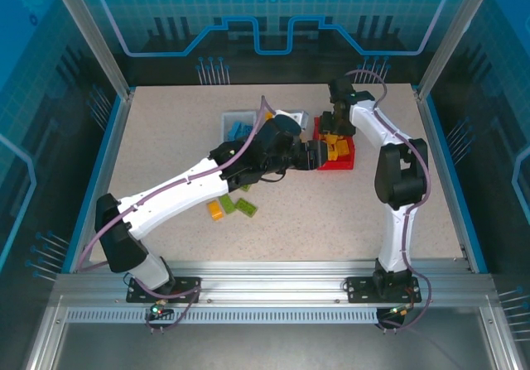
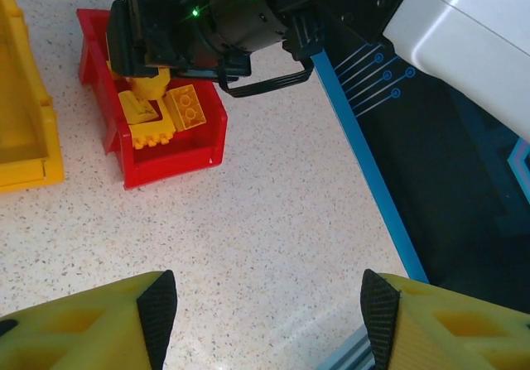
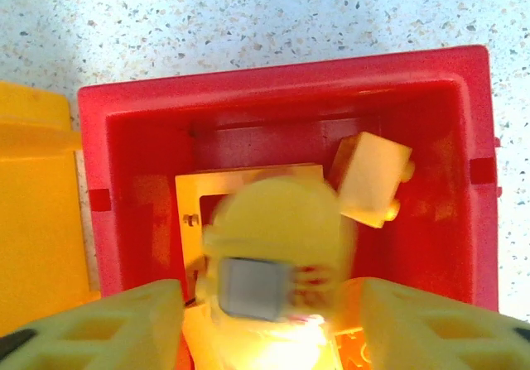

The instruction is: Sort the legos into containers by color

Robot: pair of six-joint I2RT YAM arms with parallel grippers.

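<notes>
the desk [image 1: 331,213] is beige with fine dark speckles, edged by a blue strip [image 2: 364,163]. the backdrop [image 1: 265,22] is blue with a lighter grid and circuit-like lines. both arms are white with black joints, the left arm [image 1: 190,188] and the right arm [image 1: 389,146]. the left hand [image 2: 265,308] has yellow fingers [image 2: 74,329] tipped with black pads [image 2: 157,312]. the right hand [image 3: 265,320] has paler yellow fingers [image 3: 99,329].

the red bin [image 2: 166,159] holds yellow-orange bricks [image 2: 186,105], a yellow frame [image 3: 248,175] and a blurred yellow piece [image 3: 273,237] with a grey square patch. the yellow bin [image 2: 25,122] is plain yellow-orange. the white-grey bin [image 1: 228,120] holds blue bricks [image 1: 240,128]. green bricks [image 1: 247,207] and an orange brick [image 1: 215,211] lie on the desk.
</notes>
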